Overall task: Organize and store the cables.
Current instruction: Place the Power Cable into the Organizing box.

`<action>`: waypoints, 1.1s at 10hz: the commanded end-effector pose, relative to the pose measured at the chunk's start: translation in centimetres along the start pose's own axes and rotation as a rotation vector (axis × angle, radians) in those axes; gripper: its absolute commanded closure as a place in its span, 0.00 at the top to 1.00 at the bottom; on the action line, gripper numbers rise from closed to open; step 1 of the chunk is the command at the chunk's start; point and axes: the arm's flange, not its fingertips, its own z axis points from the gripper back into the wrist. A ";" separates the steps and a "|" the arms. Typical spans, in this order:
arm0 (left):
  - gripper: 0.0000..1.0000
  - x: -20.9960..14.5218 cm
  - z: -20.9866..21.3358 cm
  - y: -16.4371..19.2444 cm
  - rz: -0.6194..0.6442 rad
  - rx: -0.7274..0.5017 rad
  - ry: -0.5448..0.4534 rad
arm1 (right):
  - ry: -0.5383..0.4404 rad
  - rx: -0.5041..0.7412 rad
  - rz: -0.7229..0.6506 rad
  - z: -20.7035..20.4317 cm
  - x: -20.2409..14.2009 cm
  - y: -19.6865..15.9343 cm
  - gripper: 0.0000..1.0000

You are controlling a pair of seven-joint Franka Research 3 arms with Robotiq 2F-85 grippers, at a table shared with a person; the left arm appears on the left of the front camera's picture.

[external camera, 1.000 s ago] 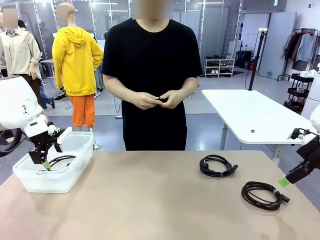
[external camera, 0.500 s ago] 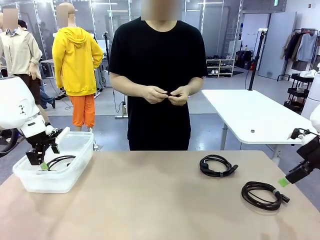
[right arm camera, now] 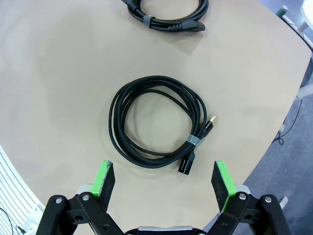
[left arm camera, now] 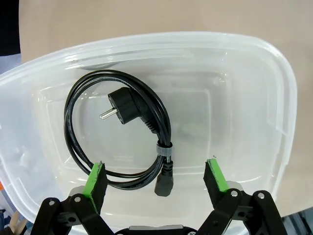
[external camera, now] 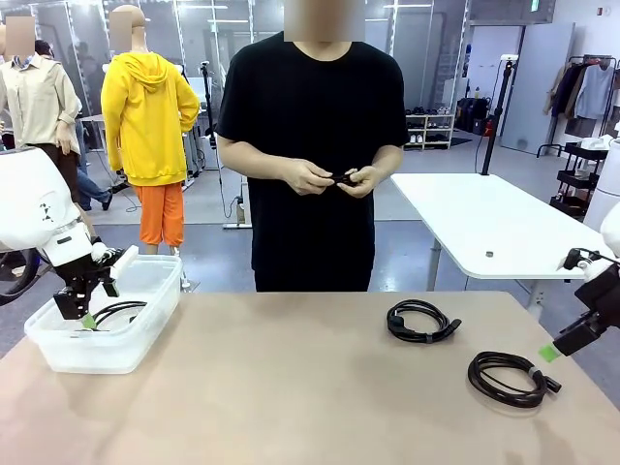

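On the table [external camera: 291,407], the clear tub [external camera: 97,354] holds one coiled cable [left arm camera: 124,104] under my left pincer [left arm camera: 155,171], spread and empty. A plugged coil [external camera: 418,336] lies right of centre, a braided coil [right arm camera: 118,125] under my right pincer [right arm camera: 162,171], also spread.

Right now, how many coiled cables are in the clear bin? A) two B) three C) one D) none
C: the left wrist view shows a single tied coil lying in the clear bin under the open left gripper, while the other two coils lie out on the table.
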 end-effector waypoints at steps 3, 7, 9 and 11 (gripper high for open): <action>1.00 0.0 1.6 1.1 0.028 -0.026 -0.147 | -0.003 0.002 -0.026 -0.1 0.1 0.1 1.00; 1.00 -0.9 8.2 -3.0 0.197 0.010 -0.303 | -0.003 0.002 -0.026 -0.1 0.1 0.1 1.00; 1.00 -1.2 9.3 -6.8 0.278 -0.002 -0.434 | -0.003 0.002 -0.026 -0.1 0.1 0.1 1.00; 1.00 -0.8 11.4 -11.6 0.210 0.094 -0.515 | -0.003 0.002 -0.026 -0.1 0.1 0.1 1.00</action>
